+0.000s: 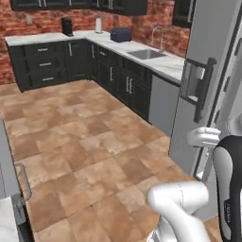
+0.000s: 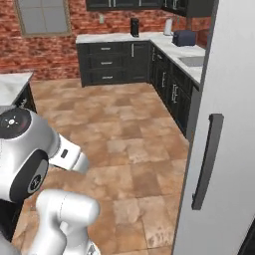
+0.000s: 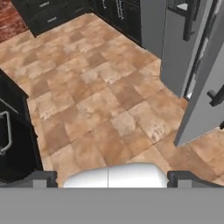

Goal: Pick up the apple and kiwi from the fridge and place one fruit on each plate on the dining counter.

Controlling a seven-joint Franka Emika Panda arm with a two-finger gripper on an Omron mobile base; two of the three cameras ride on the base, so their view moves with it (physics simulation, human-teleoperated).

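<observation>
Nearest to you in the hand view, the claw has its two dark fingertips set far apart at the bottom edge, wide and holding nothing, looking down on bare terracotta floor tiles.

You have the fridge on the right of the left base view: a tall brushed silver-grey body with a dark vertical handle and a dispenser panel. One door is swung partly outward; in the hand view its edge reaches toward the tiles at the right, with a narrow gap between it and the fridge body. In the right base view that door rises along the right side, with its long dark handle running upright. You cannot see into the fridge from any of these angles, so you cannot tell where the apple or kiwi sit.

Just beside the fridge, further back, you see the wall desk with black cabinets, a pale top, a steel sink and a curved tap. Along that desk toward the corner sit a dark toaster, a white roll and a black appliance. Behind it all runs a red brick wall, and the right base view shows a window in it. At the left edge of that view you see a corner of a pale marble top.
</observation>
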